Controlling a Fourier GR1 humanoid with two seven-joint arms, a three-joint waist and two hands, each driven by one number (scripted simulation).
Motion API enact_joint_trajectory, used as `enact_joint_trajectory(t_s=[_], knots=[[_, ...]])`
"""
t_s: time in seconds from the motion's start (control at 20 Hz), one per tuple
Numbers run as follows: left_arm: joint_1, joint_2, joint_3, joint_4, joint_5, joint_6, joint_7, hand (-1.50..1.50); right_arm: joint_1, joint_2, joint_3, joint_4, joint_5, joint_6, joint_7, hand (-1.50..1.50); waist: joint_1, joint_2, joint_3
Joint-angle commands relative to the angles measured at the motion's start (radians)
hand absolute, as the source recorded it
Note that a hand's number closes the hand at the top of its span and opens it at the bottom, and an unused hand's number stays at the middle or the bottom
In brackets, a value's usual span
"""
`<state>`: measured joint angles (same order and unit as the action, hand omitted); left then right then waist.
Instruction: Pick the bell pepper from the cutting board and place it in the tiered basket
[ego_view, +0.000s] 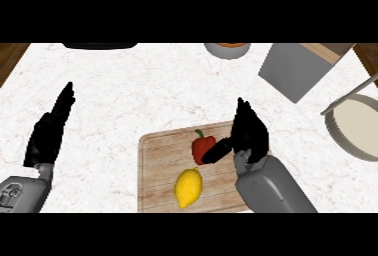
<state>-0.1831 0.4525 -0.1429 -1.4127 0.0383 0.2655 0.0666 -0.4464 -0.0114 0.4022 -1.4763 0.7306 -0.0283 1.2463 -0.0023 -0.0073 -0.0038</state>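
Right forearm (277, 187), grey, enters at the lower edge, nearest to the view; left forearm (22, 192) at the lower left corner.

Right hand (249, 131): fingers straight, close together, pointing away from the robot. Thumb stretched out sideways to the hand's left. Nothing is enclosed; the hand is open wide between thumb and fingers.

Thumb tip overlaps the lower right flank of the bell pepper (202, 146). Cannot tell whether it touches or hovers above.

Bell pepper: red, green stem pointing away from the robot, lying on the cutting board (159, 165), just to the left of the right-hand fingers. Not lifted.

Lemon (188, 187): yellow, on the same board, just nearer the robot than the pepper, below and to the left of the thumb. Apart from the hand.

Cutting board: pale wood; the right hand stands over its right edge.

Tiered basket (332, 131): round cream tray with a grey rim and a thin grey post, well to the right of the right-hand fingers, partly cut off by the view's edge.

Beyond the fingertips: grey slab (295, 70), lying askew; grey bowl (227, 50) at the far edge; black item (100, 45) at the far left, mostly cut off.

Left hand (48, 132): open, fingers straight, resting over the white marbled counter (148, 90), well apart from the board.
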Motion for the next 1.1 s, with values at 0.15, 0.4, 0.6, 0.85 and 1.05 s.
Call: enact_joint_trajectory(t_s=[0.15, 0.4, 0.6, 0.85, 1.05], knots=[[0.002, -0.006, -0.003, -0.001, -0.015, -0.004, -0.004, 0.00, -0.036, 0.011, 0.039, 0.055, 0.003, -0.006, 0.241, -1.50, 0.013, 0.002, 0.001], [0.004, -0.007, 0.015, -0.014, 0.002, -0.014, -0.009, 0.00, -0.027, 0.011, 0.019, 0.080, -0.023, -0.023, 0.241, -1.50, 0.013, 0.000, 0.001], [0.032, -0.017, 0.007, -0.010, -0.009, -0.013, -0.029, 0.00, -0.055, 0.011, -0.007, 0.088, -0.047, -0.005, 0.241, -1.50, 0.015, -0.001, 0.001], [0.033, -0.033, -0.002, 0.019, -0.025, -0.015, -0.056, 0.00, -0.009, 0.011, 0.038, 0.109, -0.040, -0.028, 0.241, -1.50, 0.008, 0.002, 0.001], [0.006, -0.027, 0.013, -0.008, -0.014, -0.021, 0.008, 0.00, -0.004, 0.011, 0.050, 0.117, -0.062, -0.070, 0.241, -1.50, 0.013, 0.002, 0.002]])
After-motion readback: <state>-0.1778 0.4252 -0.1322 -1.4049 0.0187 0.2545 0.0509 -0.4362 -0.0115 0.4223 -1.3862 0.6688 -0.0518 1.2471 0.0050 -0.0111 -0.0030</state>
